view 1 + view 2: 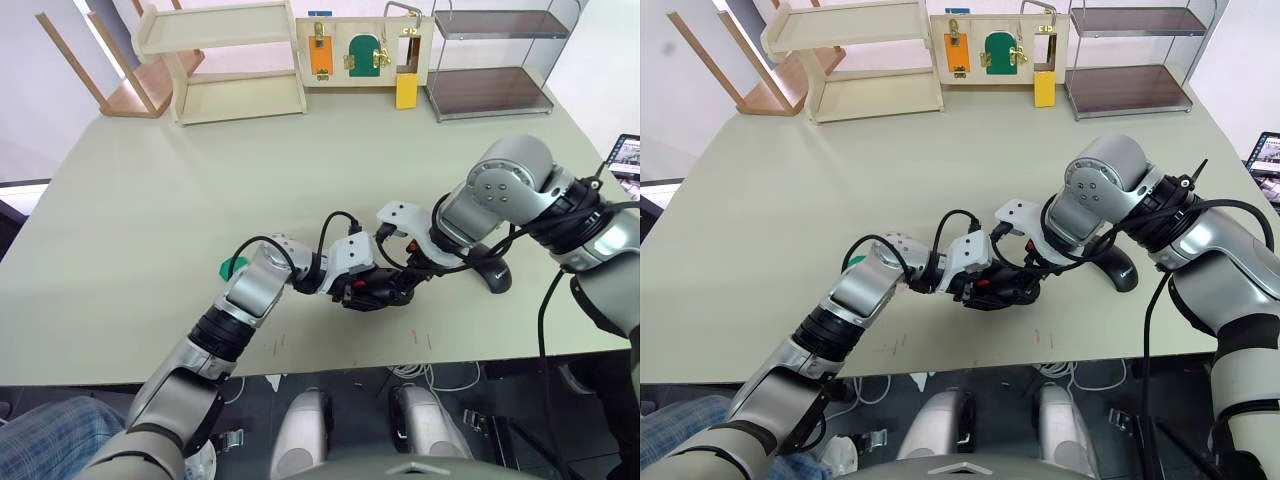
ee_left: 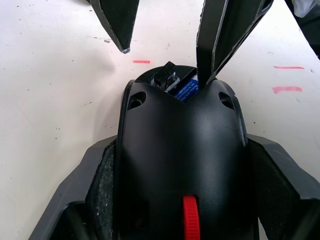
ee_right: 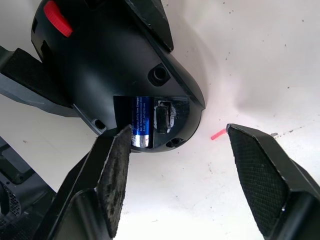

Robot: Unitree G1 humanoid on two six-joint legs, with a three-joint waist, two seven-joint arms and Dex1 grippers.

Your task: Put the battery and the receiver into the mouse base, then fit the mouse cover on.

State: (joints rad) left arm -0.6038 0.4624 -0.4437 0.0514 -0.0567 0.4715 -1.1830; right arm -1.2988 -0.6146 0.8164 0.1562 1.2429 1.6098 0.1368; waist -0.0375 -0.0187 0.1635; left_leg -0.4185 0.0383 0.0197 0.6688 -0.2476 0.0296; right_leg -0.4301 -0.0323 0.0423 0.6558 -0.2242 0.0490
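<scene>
My left gripper (image 1: 362,290) is shut on the mouse base (image 2: 182,150), holding this black body with its red scroll wheel (image 2: 190,215) just above the table's front middle. The rear compartment lies uncovered. In it sits the blue battery (image 3: 141,122), and beside that the small receiver (image 3: 162,117) rests in its slot. My right gripper (image 3: 177,137) is open at that rear end, one finger (image 3: 114,175) right next to the battery. The mouse cover (image 1: 491,274), a black shell, lies on the table to the right, behind my right arm.
A wooden shelf (image 1: 225,60), a latch board (image 1: 362,50) and a metal rack (image 1: 495,60) line the far edge. A green object (image 1: 232,266) lies behind my left forearm. Red marks (image 1: 420,340) are near the table's front edge. A screen (image 1: 626,155) sits at far right.
</scene>
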